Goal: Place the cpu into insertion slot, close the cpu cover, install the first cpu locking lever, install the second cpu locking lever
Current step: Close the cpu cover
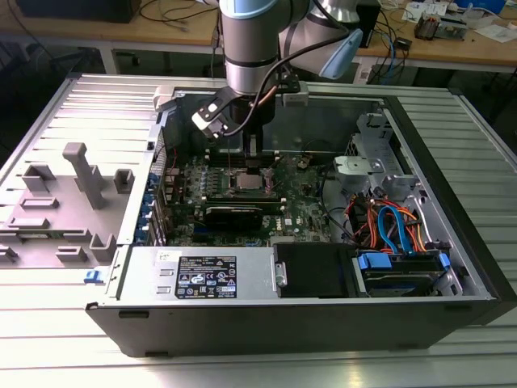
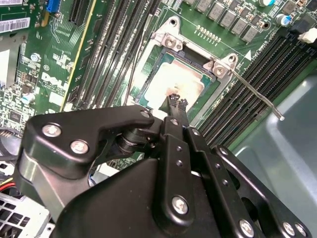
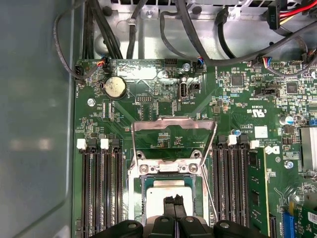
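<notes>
The cpu (image 2: 166,82) lies flat in the insertion slot (image 2: 198,62), its silver top showing. In the first wrist view the cpu (image 3: 161,191) sits inside the slot's rim (image 3: 144,198). The cpu cover (image 3: 173,122) is swung open beyond the slot, and green board shows through its cut-out. A thin locking lever (image 2: 257,91) sticks out sideways, unlatched. My gripper (image 2: 176,101) hovers just over the chip's middle with its narrow fingertips (image 3: 174,201) pressed together and nothing between them. In the exterior view the gripper (image 1: 252,153) hangs over the socket (image 1: 246,179) inside the open computer case.
Long black memory slots (image 3: 101,188) flank the socket on both sides. A black card (image 1: 234,214), a power supply (image 1: 202,275) and coloured cables (image 1: 388,222) fill the case. A coin battery (image 3: 115,87) sits on the board. Grey fixtures (image 1: 81,174) stand at the exterior view's left.
</notes>
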### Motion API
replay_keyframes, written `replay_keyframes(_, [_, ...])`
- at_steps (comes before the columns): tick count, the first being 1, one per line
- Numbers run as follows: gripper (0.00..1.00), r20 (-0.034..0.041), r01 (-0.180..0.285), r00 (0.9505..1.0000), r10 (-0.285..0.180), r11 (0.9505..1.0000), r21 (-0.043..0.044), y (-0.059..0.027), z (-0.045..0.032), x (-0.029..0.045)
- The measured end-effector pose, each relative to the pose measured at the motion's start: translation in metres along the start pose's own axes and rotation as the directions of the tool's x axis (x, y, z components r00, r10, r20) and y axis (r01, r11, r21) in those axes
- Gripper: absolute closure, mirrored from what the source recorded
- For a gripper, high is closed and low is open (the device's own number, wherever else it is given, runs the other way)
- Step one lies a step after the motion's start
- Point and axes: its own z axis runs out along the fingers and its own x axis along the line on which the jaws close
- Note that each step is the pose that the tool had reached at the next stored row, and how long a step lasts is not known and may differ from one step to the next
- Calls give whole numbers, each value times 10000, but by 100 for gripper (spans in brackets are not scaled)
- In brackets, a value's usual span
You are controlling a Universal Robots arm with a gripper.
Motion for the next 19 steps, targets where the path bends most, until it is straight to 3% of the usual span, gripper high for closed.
replay_keyframes(19, [89, -11, 0, 10000, 0, 10000, 3, 13, -48, -3])
